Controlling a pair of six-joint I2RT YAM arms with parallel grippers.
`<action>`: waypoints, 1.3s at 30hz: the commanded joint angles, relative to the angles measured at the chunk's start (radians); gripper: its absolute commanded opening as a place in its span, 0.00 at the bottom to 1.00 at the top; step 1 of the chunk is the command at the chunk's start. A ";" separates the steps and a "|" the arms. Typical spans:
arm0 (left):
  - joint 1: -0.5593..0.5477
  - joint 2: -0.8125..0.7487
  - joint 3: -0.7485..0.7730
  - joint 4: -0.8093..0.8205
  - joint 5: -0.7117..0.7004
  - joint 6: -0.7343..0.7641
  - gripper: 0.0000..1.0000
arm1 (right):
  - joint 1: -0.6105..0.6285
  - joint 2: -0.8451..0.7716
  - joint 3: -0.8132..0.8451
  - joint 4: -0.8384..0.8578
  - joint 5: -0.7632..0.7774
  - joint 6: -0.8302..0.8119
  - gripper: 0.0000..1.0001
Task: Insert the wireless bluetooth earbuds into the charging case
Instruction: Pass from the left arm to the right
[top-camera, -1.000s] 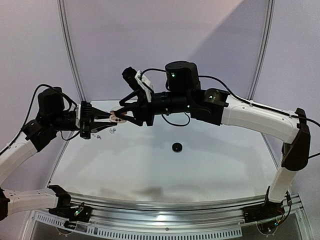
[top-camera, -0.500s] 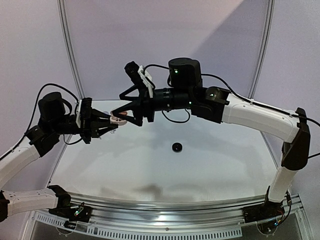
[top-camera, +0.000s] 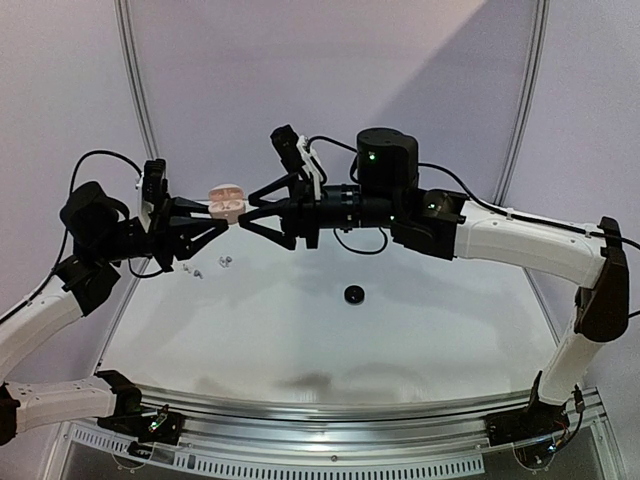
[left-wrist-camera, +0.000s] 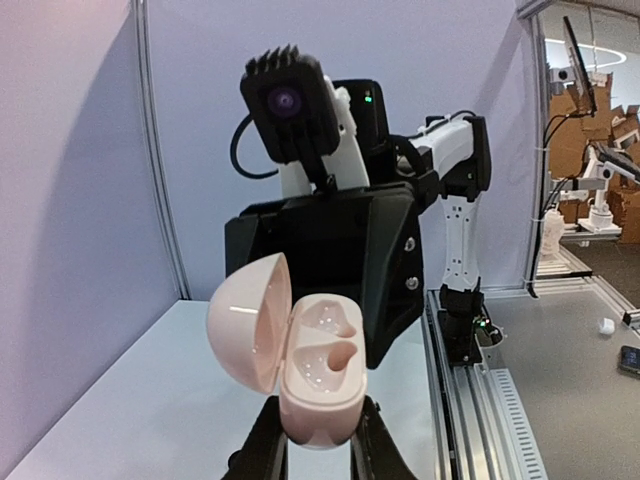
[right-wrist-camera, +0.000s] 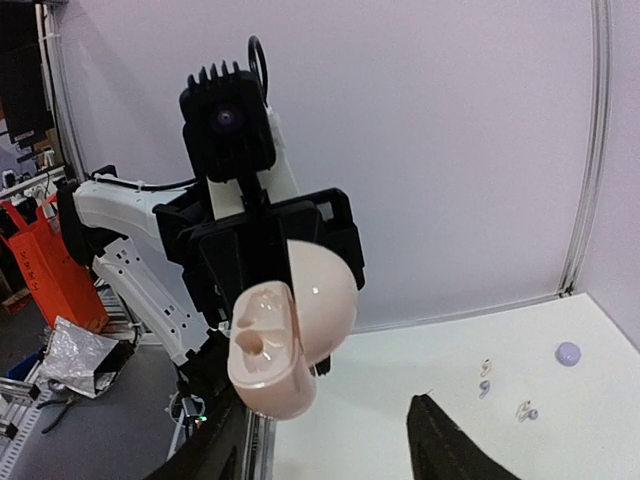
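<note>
The top camera sits high up behind both arms and looks down and forward over the whole white table (top-camera: 300, 330) to the pale back wall. It is far away, so things look small.

The left wrist camera rides on the left arm. It looks along its own fingers, very close to the open pink charging case (left-wrist-camera: 300, 370), and faces the right arm.

The right wrist camera rides on the right arm and faces back at the left arm. It sees the same case (right-wrist-camera: 290, 330) from the other side.

All three views share the case (top-camera: 226, 200). Each wrist camera can see the other one.
</note>
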 joint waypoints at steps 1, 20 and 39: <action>0.011 0.015 -0.011 0.081 0.011 -0.093 0.00 | -0.004 0.001 -0.017 0.088 -0.021 0.046 0.49; 0.013 0.030 0.000 0.121 0.021 -0.109 0.00 | -0.004 0.083 0.069 0.106 -0.124 0.075 0.26; 0.013 0.026 -0.003 0.100 -0.009 -0.075 0.35 | -0.004 0.074 0.064 0.103 -0.122 0.055 0.00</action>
